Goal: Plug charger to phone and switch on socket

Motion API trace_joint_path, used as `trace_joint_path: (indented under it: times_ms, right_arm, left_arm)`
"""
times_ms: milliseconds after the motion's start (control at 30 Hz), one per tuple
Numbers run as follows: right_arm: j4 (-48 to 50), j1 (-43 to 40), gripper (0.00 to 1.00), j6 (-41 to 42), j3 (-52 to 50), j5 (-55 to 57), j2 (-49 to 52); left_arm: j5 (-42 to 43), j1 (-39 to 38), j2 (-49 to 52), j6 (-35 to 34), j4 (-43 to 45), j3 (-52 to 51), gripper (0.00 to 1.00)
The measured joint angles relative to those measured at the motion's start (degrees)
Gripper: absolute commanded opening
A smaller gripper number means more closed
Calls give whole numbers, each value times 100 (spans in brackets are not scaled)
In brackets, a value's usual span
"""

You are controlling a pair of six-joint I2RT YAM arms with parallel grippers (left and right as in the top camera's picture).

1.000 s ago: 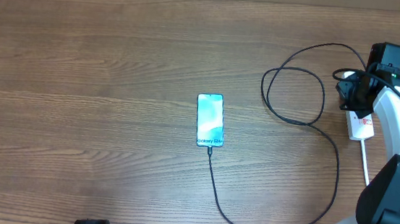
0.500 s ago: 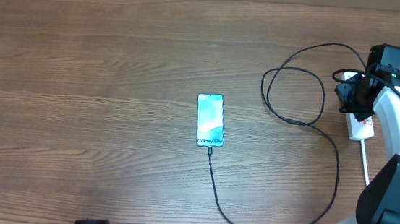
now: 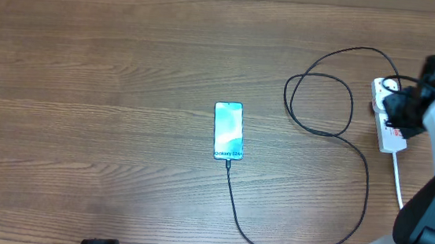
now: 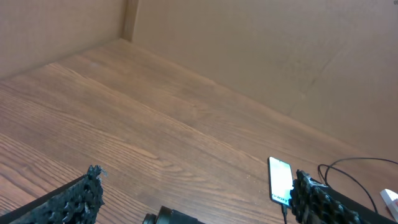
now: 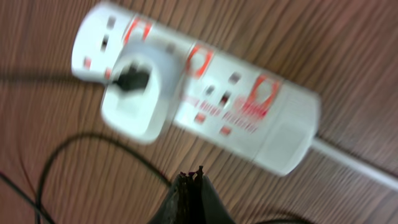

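The phone [image 3: 228,131] lies face up mid-table, its cyan screen lit; it also shows in the left wrist view [image 4: 280,180]. The charger's black cable [image 3: 365,190] runs from the phone's near end, loops right and reaches the socket [image 3: 392,137], a white power strip with red markings. In the right wrist view the cable ends in a white adapter [image 5: 137,93] seated in the socket [image 5: 249,118]. My right gripper [image 3: 405,111] is shut and empty, its tips [image 5: 193,177] just beside the strip. My left gripper [image 4: 196,199] is open and empty, high at the near edge.
The socket's thick white cord [image 3: 398,185] runs toward the near right edge beside my right arm. A loop of the black cable [image 3: 318,99] lies left of the strip. A brown wall [image 4: 249,50] borders the table's far side.
My right gripper has moved right, off the socket's far end, uncovering the adapter end of the strip. The phone, cable and left arm have not moved.
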Motion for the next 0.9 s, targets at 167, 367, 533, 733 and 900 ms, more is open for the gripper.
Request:
trace_joint_path:
  times_ms: [167, 367, 533, 733, 900]
  right_arm:
    - [127, -487, 4, 37, 103, 2, 28]
    - [557, -651, 4, 39, 122, -87, 457]
    - [859, -688, 4, 37, 122, -398, 739]
    - [1102, -688, 4, 37, 125, -540, 1034]
    - [1257, -688, 4, 35, 127, -603, 1252]
  left_arm:
    - [0, 0, 0, 0, 0, 0, 100]
    - [0, 0, 0, 0, 0, 0, 100]
    - [0, 0, 0, 0, 0, 0, 100]
    - [0, 0, 0, 0, 0, 0, 100]
    - [0, 0, 0, 0, 0, 0, 100]
